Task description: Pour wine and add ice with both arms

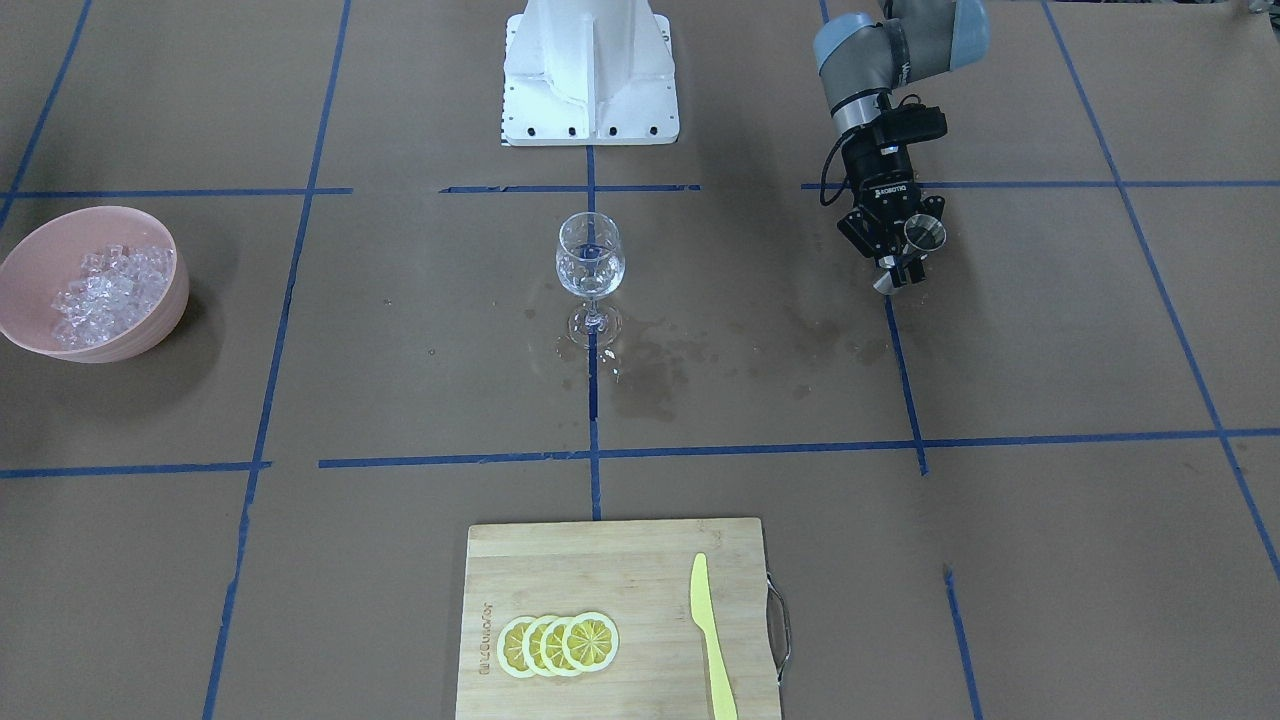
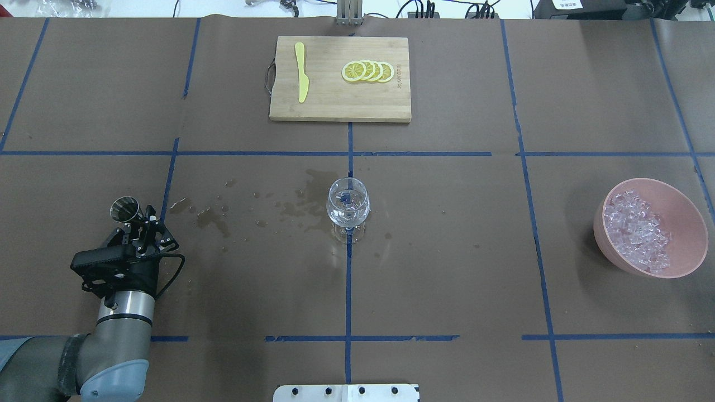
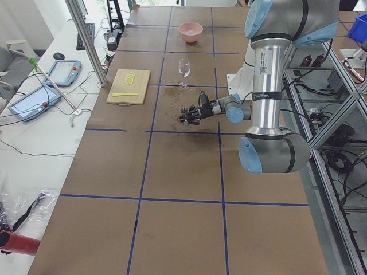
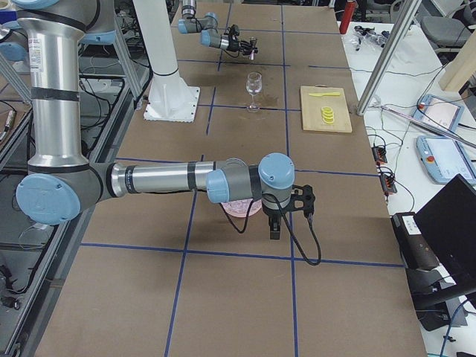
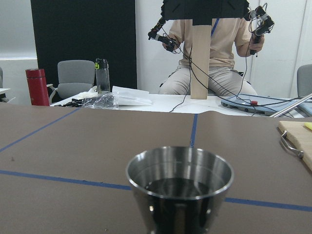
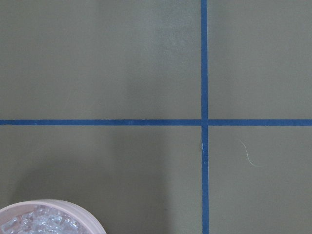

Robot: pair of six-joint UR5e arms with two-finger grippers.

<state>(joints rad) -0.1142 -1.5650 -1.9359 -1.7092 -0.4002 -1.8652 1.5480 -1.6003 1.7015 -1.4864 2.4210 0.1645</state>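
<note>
Overhead exterior shows us a counter (image 2: 447, 251) papered brown and gridded with blue tape (image 2: 348, 290). Wet stains (image 2: 212, 220) spread at 9 o'clock of the wine glass (image 2: 347, 207) at its centre. A cutting board (image 2: 329, 100) lies at 12 o'clock. In the left wrist view we see a seated operator (image 5: 226, 48) beyond the far edge.

The ice (image 2: 637, 230) is heaped in a pink bowl (image 2: 687, 223) at 3 o'clock, and the heap's long axis runs from 11 to 5. The left arm (image 2: 124, 312) points toward 12. Its left pincer (image 2: 134, 224) is closed on an upright metal cup (image 2: 124, 207).

The right arm (image 4: 156, 178) reaches over the bowl with the right pincer (image 4: 274, 227) pointing down; we cannot tell how far it is open.
</note>
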